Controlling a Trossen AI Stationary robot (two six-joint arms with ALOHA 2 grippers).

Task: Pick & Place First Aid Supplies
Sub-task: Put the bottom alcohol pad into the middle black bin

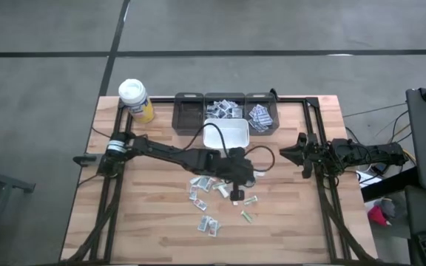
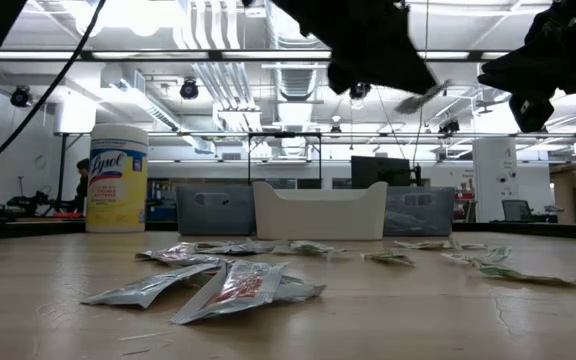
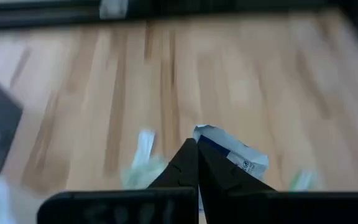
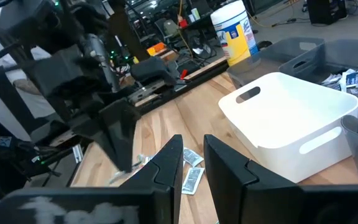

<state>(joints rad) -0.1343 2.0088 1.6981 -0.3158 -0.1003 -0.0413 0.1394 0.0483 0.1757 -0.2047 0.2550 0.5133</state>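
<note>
**A:** What surrounds the work on my screen?

**B:** The pale wooden plank table [image 1: 154, 229] fills the middle of the high view. Along its upper edge sits a row of three dark grey plastic bins [image 1: 188, 114], two of them already holding packets. A white rectangular plastic tub [image 1: 231, 134] sits just below that row, and a white-lidded yellow wipes canister [image 1: 134, 99] stands at the table's upper left corner. The left arm lies across the centre, from the left edge toward the tub, covering some of the scatter.

**A:** Room to move?

**B:** The table's lower strip and lower left are bare wood. The right arm waits over the table's right edge, well apart from everything.

**A:** And the supplies?

**B:** The small flat white-grey paper packets [image 1: 207, 225] lie loose at lower centre, below the tub. In the low view they spread across the foreground.

**A:** Fingers?

**B:** The left gripper [image 1: 237, 193] is pinched tight on one white packet with blue print [image 3: 232, 149], lifted above the wood. The right gripper [image 4: 192, 163] holds nothing, with a narrow gap between its fingers.
</note>
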